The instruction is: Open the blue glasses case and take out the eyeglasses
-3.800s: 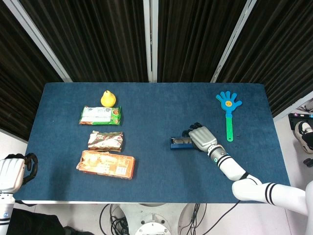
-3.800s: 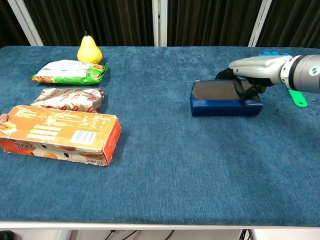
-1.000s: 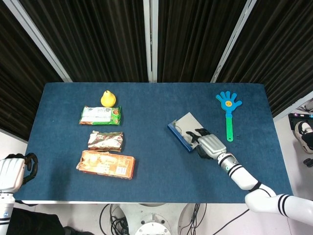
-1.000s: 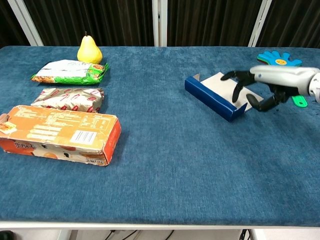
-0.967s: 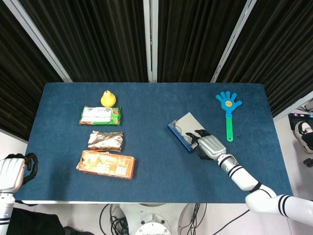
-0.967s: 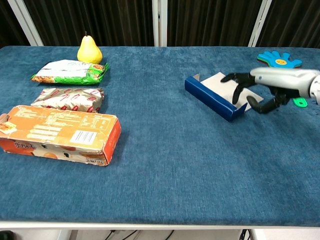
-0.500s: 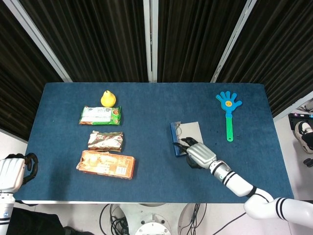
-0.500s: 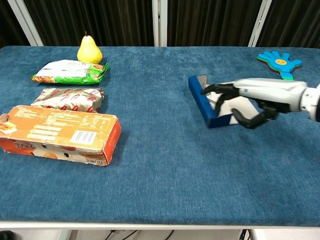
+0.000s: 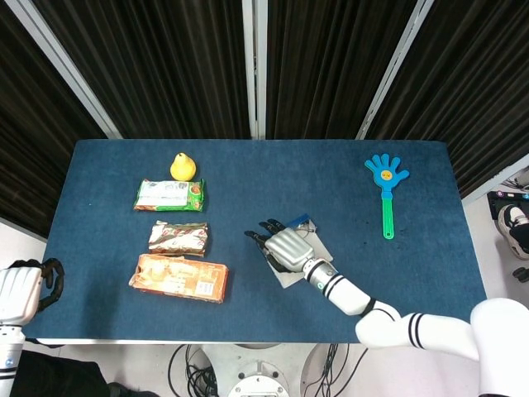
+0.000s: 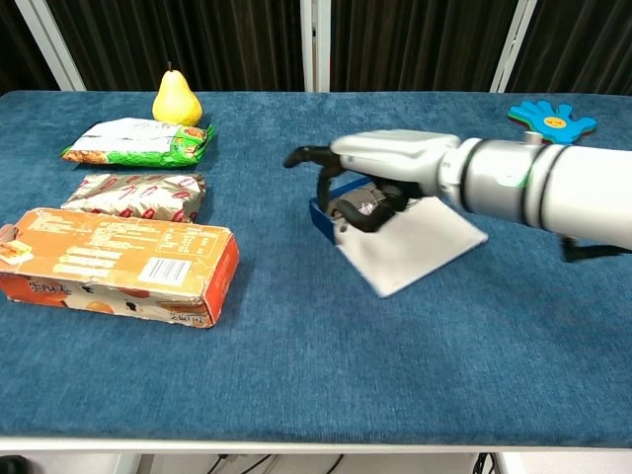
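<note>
The blue glasses case [image 10: 320,219] lies open near the table's middle, its pale lid flap [image 10: 415,247] spread flat toward the front right. My right hand [image 10: 380,168] reaches over it from the right, fingers partly open over the eyeglasses inside, not gripping the case. In the head view the right hand [image 9: 285,246] covers most of the case [image 9: 303,222], so the eyeglasses are hidden beneath it. My left hand [image 9: 21,294] hangs off the table's front left corner, holding nothing, fingers loosely curved.
On the left, from back to front, lie a yellow pear [image 10: 176,99], a green snack packet [image 10: 138,140], a foil packet [image 10: 138,196] and an orange box [image 10: 118,265]. A blue hand-shaped clapper [image 9: 387,186] lies at the back right.
The right hand has swept left across the table, dragging and turning the opened case with it. The lid flap now points front right. The left hand has not moved.
</note>
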